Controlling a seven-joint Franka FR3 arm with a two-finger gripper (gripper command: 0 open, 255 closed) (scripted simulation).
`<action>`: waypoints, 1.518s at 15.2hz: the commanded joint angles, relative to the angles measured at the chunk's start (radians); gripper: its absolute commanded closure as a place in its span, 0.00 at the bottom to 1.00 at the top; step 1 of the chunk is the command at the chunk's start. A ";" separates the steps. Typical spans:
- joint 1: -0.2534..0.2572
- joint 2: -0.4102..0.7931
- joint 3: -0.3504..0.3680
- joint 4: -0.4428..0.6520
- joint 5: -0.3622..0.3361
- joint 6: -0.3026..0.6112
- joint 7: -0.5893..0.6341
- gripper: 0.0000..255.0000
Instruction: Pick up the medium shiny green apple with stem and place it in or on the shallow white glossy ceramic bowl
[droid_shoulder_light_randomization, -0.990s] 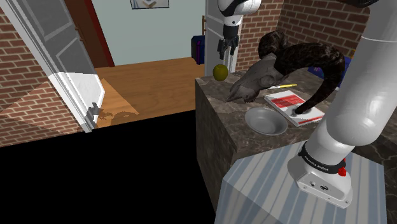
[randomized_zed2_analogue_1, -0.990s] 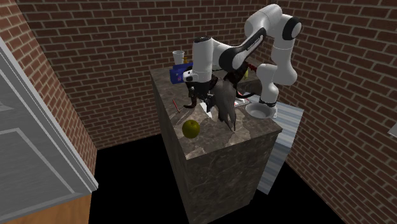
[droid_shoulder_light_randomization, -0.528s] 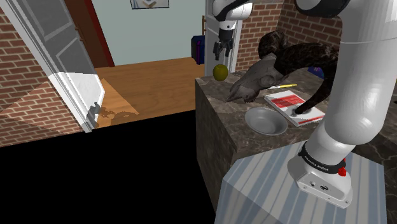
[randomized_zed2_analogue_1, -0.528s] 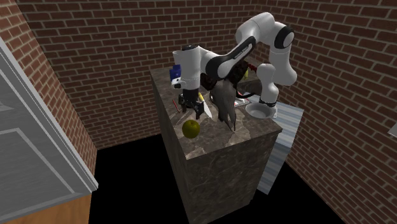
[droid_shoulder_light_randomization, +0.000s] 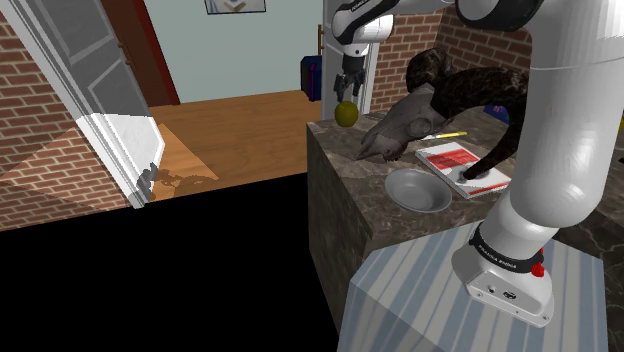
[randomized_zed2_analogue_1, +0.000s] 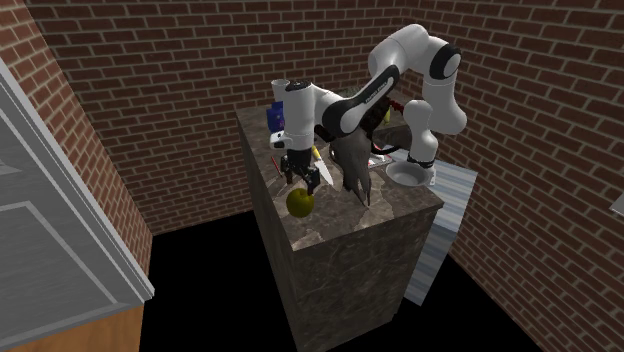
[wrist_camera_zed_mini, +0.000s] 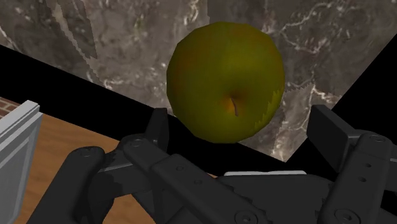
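One olive-green apple (wrist_camera_zed_mini: 226, 79) with stem, far-left counter (droid_shoulder_light_randomization: 345, 160) corner in shoulder view, one black gripper (droid_shoulder_light_randomization: 346, 88) just above, fingers spread, not touching, one shallow bowl (droid_shoulder_light_randomization: 392, 190) well apart, part-hidden behind arm base in second exterior view.

I see the apple (wrist_camera_zed_mini: 226, 79) as 1 olive-green fruit with a brownish blush. It sits upright on the marbled worktop (droid_shoulder_light_randomization: 352, 170), with a short stem in the dimple on top. In the shoulder view it rests at the worktop's far corner, close to the edge. The bowl (droid_shoulder_light_randomization: 418, 190), shallow and pale grey-white, stands open side up toward the near end, well apart from the apple.
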 joint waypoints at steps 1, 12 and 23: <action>0.000 0.000 0.000 -0.002 0.000 0.002 0.000 0.00; -0.001 0.001 0.000 0.000 0.000 0.001 -0.001 1.00; 0.002 -0.035 -0.007 0.072 -0.019 -0.104 0.016 1.00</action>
